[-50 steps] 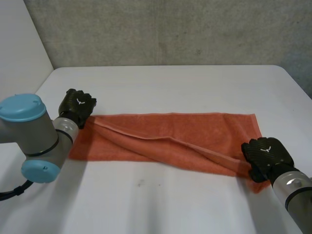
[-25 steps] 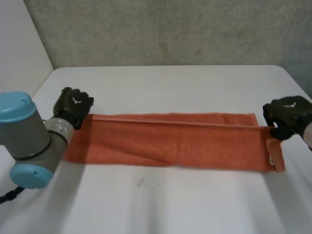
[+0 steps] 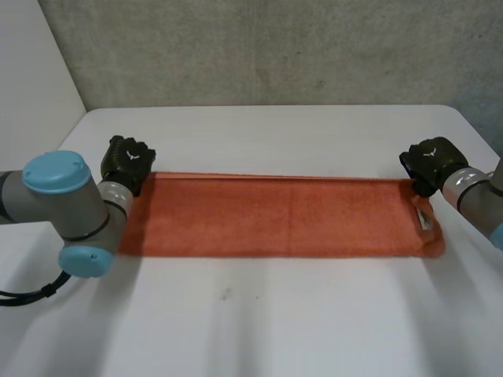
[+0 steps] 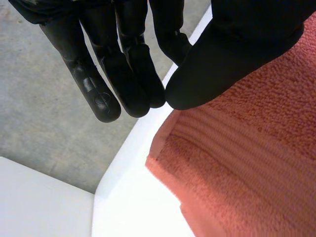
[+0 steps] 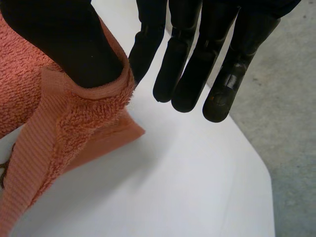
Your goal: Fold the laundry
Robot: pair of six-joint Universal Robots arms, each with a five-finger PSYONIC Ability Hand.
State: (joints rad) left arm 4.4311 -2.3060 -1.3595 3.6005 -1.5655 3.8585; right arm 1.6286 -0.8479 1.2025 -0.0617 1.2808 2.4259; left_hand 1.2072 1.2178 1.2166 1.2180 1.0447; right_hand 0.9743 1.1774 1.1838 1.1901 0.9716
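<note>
Right, the towel (image 3: 283, 216) lies on the desk (image 3: 259, 330) with its far edge held up by both hands, as a long orange strip running left to right, already doubled lengthwise by the look of it. My left robot hand (image 3: 130, 161) sits at its far left corner, my right robot hand (image 3: 428, 163) at its far right corner.

Left: fingers (image 4: 101, 96) are straight and out past the towel edge, with the thumb (image 4: 222, 59) over the corner. They hold the corner up between them, so I read it as clamped, not apart.

Right: fingers (image 5: 182, 84) are straight with the index finger closed up to the thumb (image 5: 69, 44). The hem drapes up against the thumb, pinched between it and the index finger.

Handling, my read:
- Terry cloth: soft, light and limp, with no stiffness. It sags and drags between holds.
- Rough pile, so grip is good. It's not slippery and nothing is fragile.
- The woven hem band on the short ends is firmer, so that's the best place to pinch.

The next fold is probably short end over short end, so I take both corners of one short end and pinch through both layers. Catching the top layer alone would peel the fold open. The small tag (image 3: 424, 220) is at the right end, and the near right corner looks slightly rumpled.
</note>
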